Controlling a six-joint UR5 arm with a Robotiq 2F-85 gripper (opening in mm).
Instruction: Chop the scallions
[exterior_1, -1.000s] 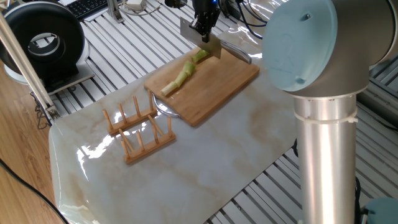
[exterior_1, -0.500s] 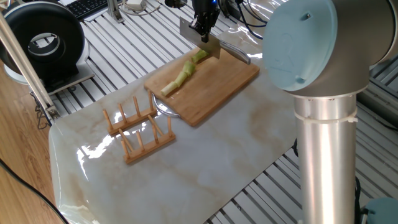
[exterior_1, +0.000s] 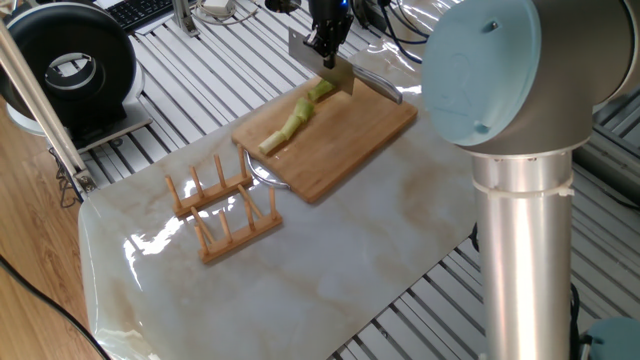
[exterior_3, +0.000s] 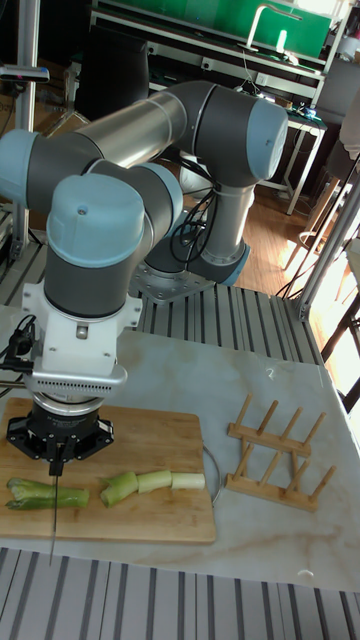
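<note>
The scallions (exterior_1: 293, 120) lie on a wooden cutting board (exterior_1: 350, 140) at the back of the marble slab. In the tall fixed view they show as a leafy green piece (exterior_3: 30, 492) at the left and pale cut segments (exterior_3: 150, 482) to its right. My gripper (exterior_1: 325, 42) hangs over the green end and is shut on a silver knife (exterior_1: 325, 65). The blade (exterior_3: 53, 515) shows edge-on and crosses the leafy piece. Whether it touches the board cannot be told.
A wooden peg rack (exterior_1: 222, 205) stands on the slab left of the board. A metal ring (exterior_1: 262, 176) pokes out from under the board's near corner. My arm's grey column (exterior_1: 520, 200) fills the right foreground. A black round device (exterior_1: 75, 65) sits at the far left.
</note>
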